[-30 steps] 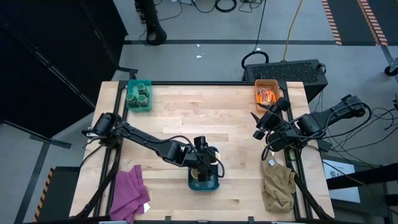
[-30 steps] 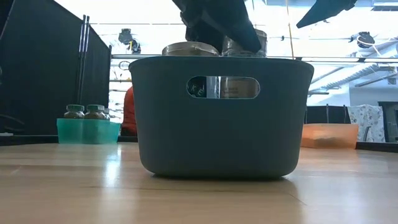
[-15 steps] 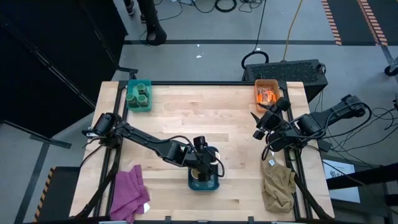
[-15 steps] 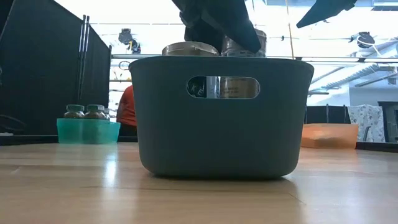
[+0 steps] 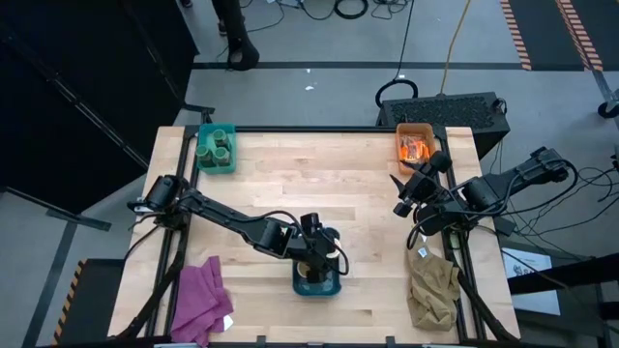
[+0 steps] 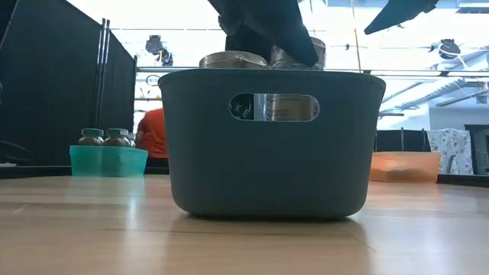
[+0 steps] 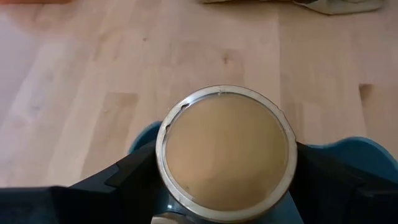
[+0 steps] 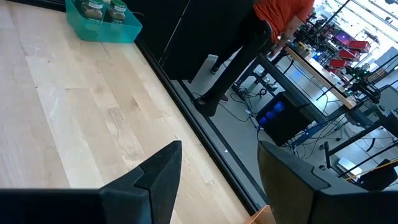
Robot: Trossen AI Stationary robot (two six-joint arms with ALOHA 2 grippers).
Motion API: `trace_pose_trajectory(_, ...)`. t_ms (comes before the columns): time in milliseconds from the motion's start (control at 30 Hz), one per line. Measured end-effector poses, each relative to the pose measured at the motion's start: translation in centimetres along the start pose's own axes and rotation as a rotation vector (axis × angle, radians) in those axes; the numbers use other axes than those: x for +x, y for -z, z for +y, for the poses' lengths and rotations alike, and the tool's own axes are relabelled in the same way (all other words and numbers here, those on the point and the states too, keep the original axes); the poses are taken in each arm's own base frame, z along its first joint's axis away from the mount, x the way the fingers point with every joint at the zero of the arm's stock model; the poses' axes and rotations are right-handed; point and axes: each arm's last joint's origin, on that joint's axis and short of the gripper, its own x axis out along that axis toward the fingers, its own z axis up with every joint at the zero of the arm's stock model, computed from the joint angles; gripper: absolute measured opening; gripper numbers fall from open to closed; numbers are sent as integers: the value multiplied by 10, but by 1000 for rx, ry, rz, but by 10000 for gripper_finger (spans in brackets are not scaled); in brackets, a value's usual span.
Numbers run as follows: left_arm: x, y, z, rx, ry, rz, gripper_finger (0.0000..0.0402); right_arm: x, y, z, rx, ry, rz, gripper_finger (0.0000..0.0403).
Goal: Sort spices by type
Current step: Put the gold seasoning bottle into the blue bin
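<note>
Two arms were on the table in the high view: the left gripper [image 5: 316, 259] was down over the dark teal bin [image 5: 318, 282] near the front edge, hiding its contents, while the right gripper [image 5: 408, 190] hovered apart beside the orange bin [image 5: 414, 145] of orange-and-black packets [image 5: 413, 150]; green jars [image 5: 217, 147] stood upright in the green bin [image 5: 216, 161] at the far left corner. In the low view, jar tops rose above the teal bin's rim, one partly covered by the left arm. In the left wrist view, the fingers flanked a cream-topped jar [image 7: 227, 152], axis upright, top toward the camera, evidently gripped; its body was hidden. In the right wrist view, the fingers stood parted, holding nothing.
</note>
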Motion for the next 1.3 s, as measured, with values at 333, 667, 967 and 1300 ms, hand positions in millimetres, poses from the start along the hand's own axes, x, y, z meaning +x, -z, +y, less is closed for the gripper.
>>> trace_pose_trajectory(333, 0, 2, 2, 24, 24, 31, 294, 0, 0, 0, 0, 0, 0, 194)
trace_pose_trajectory(667, 3, 2, -3, 24, -24, -9, 294, 0, 0, 0, 0, 0, 0, 194)
trace_pose_trajectory(967, 9, 5, -6, 27, -31, -3, 294, 0, 0, 0, 1, 0, 0, 194)
trace_pose_trajectory(1300, 10, 8, -6, 23, -38, 32, 295, 0, 0, 0, 1, 0, 0, 194)
